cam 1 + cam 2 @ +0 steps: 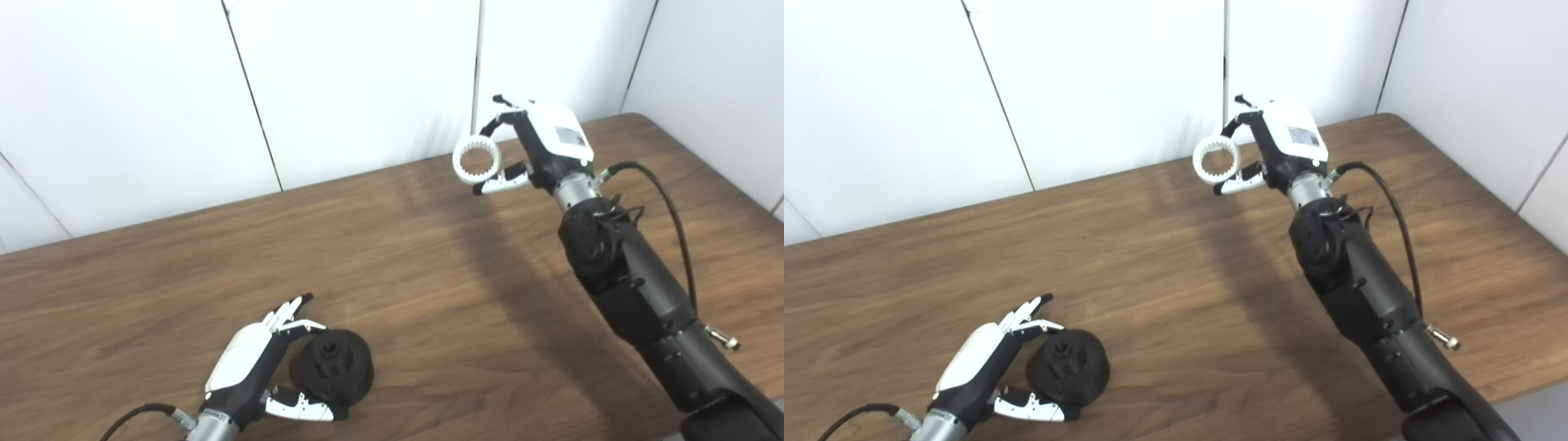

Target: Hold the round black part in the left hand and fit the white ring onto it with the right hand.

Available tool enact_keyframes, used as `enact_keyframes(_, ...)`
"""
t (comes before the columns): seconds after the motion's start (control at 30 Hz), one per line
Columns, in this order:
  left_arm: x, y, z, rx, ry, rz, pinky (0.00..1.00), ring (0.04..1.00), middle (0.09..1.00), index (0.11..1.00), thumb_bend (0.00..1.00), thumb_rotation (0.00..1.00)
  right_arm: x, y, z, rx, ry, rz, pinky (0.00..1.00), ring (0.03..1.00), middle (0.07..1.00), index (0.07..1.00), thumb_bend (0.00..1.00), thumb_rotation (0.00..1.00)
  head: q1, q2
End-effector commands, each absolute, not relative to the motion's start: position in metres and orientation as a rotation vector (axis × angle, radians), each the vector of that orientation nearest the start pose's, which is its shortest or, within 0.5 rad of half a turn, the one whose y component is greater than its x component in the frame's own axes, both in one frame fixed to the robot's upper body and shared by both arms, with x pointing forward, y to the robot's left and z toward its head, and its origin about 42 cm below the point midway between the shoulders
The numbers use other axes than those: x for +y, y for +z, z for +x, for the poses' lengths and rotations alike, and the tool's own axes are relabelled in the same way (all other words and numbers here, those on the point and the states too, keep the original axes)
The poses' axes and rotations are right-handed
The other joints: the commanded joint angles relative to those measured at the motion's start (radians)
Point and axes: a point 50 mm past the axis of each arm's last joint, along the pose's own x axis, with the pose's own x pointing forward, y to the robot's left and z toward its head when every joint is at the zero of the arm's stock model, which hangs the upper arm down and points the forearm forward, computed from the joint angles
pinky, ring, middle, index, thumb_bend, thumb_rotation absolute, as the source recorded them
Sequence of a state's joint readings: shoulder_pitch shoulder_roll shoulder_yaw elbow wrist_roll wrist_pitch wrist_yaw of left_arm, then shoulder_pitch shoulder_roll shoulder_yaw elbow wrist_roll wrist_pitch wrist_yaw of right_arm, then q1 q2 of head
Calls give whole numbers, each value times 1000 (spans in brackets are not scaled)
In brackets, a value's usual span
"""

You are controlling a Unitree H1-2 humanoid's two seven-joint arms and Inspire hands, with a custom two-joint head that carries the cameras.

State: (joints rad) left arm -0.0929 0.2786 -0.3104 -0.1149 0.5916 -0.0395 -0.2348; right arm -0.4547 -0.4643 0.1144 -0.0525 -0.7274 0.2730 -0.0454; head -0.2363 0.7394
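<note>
A: Where's the left hand [254, 373]?
B: At seven o'clock, fingers curled round the black part [332, 367] on the table [429, 275].
A: And the right hand [539, 147]?
B: Raised at one o'clock, pinching the white ring [476, 160] between thumb and fingers.

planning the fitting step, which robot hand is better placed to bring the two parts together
Right. The right robot hand holds the white ring raised above the table, free to travel. The left robot hand sits low, fingers around the round black part resting on the table, so it can steady it.
</note>
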Motion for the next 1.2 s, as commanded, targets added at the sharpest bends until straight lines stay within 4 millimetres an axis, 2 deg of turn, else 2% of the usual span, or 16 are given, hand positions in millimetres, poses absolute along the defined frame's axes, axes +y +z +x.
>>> enact_keyframes(0.0, 194, 146, 301, -251, -493, 898, 1000, 1000, 1000, 612, 949, 355, -304, 309, 401, -409, -295, -1169, 957, 881, 883, 493, 522, 157, 2, 3)
enact_keyframes(0.17, 193, 149, 301, -255, -486, 899, 1000, 1000, 1000, 610, 946, 355, -301, 317, 390, -453, -286, -1170, 970, 876, 882, 493, 522, 157, 13, 18)
enact_keyframes(0.3, 191, 152, 304, -256, -477, 902, 1000, 1000, 1000, 613, 941, 358, -299, 315, 372, -472, -267, -1141, 940, 869, 879, 493, 523, 154, 47, 44)
enact_keyframes(0.5, 187, 159, 308, -260, -460, 914, 1000, 1000, 1000, 615, 936, 348, -292, 294, 333, -490, -228, -1106, 858, 842, 860, 492, 524, 152, 92, 61)
enact_keyframes(0.7, 187, 161, 311, -253, -447, 915, 1000, 1000, 1000, 610, 941, 330, -277, 267, 296, -489, -207, -1028, 782, 825, 848, 492, 523, 154, 106, 71)
enact_keyframes(0.8, 186, 162, 312, -257, -442, 916, 1000, 1000, 1000, 607, 950, 349, -267, 259, 281, -484, -193, -1004, 802, 834, 848, 493, 523, 154, 120, 79)
enact_keyframes(0.87, 185, 163, 313, -260, -441, 914, 1000, 1000, 1000, 606, 952, 354, -262, 256, 273, -478, -180, -990, 812, 839, 849, 493, 523, 154, 156, 91)
enact_keyframes(0.9, 185, 164, 314, -262, -439, 911, 1000, 1000, 1000, 606, 952, 354, -259, 254, 269, -471, -171, -978, 849, 848, 853, 494, 522, 154, 156, 91)
enact_keyframes(0.93, 183, 164, 315, -264, -439, 910, 1000, 1000, 1000, 605, 952, 353, -258, 253, 266, -466, -164, -967, 865, 851, 855, 494, 522, 154, 186, 99)
enact_keyframes(1.17, 172, 169, 319, -254, -441, 908, 1000, 1000, 1000, 610, 952, 331, -252, 240, 252, -446, -107, -944, 863, 840, 846, 493, 523, 149, 284, 110)
